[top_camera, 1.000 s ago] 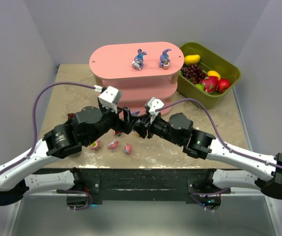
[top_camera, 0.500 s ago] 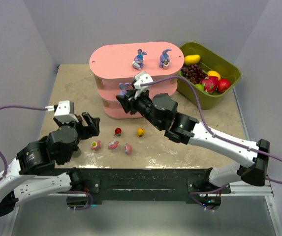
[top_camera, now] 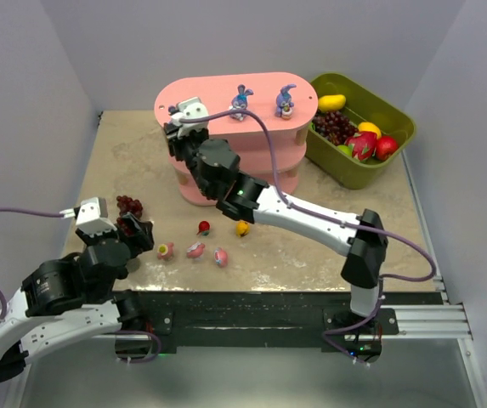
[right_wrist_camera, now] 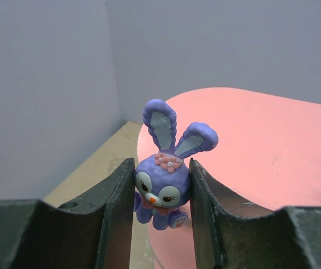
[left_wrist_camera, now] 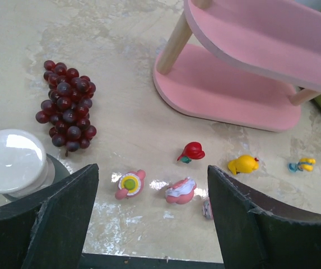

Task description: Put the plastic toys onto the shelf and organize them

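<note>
My right gripper (top_camera: 173, 129) is shut on a purple-blue bunny (right_wrist_camera: 163, 188) and holds it upright just over the left end of the pink shelf's top board (right_wrist_camera: 261, 145). Two more purple-blue bunnies (top_camera: 241, 102) (top_camera: 285, 100) stand on that board (top_camera: 201, 98). Three pink-and-white toys (left_wrist_camera: 129, 184) (left_wrist_camera: 181, 190) (left_wrist_camera: 206, 208) lie on the table in front of my left gripper (left_wrist_camera: 153, 218), which is open and empty above them. A red toy (left_wrist_camera: 191, 151), a yellow toy (left_wrist_camera: 242, 165) and a small teal-and-yellow toy (left_wrist_camera: 301, 165) lie nearer the shelf (left_wrist_camera: 244, 84).
A dark red grape bunch (top_camera: 128, 204) lies on the table left of the toys, close to my left gripper (top_camera: 137, 228). An olive-green bin (top_camera: 392, 115) with fake fruit stands right of the shelf. My right arm stretches across the shelf's front.
My right arm has lifted the bunny from in front of the shelf's middle up and left to the top board's left end. My left arm has pulled back to the near left.
</note>
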`<state>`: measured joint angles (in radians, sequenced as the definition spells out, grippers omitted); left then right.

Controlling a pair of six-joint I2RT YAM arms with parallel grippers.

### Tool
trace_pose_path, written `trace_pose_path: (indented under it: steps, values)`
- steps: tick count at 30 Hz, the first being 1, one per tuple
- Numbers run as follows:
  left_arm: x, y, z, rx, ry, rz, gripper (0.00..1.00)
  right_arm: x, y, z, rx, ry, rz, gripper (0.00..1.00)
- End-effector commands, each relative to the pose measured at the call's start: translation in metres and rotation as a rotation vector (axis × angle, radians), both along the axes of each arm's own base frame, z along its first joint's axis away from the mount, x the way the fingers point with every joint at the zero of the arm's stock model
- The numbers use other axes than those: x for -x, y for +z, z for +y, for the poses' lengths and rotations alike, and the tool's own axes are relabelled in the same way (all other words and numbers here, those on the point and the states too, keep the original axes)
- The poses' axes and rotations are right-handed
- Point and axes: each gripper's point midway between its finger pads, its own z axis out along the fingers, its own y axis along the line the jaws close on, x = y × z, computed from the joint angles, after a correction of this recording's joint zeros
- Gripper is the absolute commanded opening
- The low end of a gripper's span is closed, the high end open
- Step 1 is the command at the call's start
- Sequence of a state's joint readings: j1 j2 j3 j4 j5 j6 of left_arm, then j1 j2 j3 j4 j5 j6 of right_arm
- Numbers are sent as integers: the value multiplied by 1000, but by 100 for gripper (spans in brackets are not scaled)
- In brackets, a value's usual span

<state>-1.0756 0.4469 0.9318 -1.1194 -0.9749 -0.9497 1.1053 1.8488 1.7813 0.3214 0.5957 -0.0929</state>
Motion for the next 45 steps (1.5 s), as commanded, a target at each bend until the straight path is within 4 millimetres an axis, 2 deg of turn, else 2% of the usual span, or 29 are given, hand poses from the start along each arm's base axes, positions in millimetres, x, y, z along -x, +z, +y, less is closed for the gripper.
trace_pose_path:
  steps: [1,2,4,6,7,8,10,15,20,28,36,45]
  values:
    - [-4,-9,12,32,95,-30,83,-17,48,-15,-85,-157,-103,6]
    - [-4,-9,12,30,96,-31,83,-18,57,-16,-100,-169,-115,6]
    - [-4,-11,13,14,99,-29,83,-25,50,-10,-65,-190,-119,6]
    - [-4,-11,12,9,100,-26,83,-27,58,-11,-67,-209,-127,7]
    - [-5,-12,12,7,100,-25,83,-31,52,-8,-47,-222,-123,7]
    - [-5,-12,12,7,101,-24,83,-32,56,-8,-46,-223,-126,8]
    - [-5,-13,11,8,103,-21,83,-37,50,-7,-28,-246,-121,8]
    - [-5,-16,9,13,101,-15,83,-47,45,-15,-6,-287,-116,9]
    - [-8,-17,-3,-10,55,-8,83,-55,36,-18,23,-295,-108,9]
    - [-8,-17,-3,-5,53,-10,83,-67,21,-16,46,-304,-90,11]
    - [-7,-16,-2,1,52,-15,83,-71,17,-12,66,-290,-88,17]
    - [-7,-15,-1,2,53,-18,83,-72,10,-11,69,-298,-78,45]
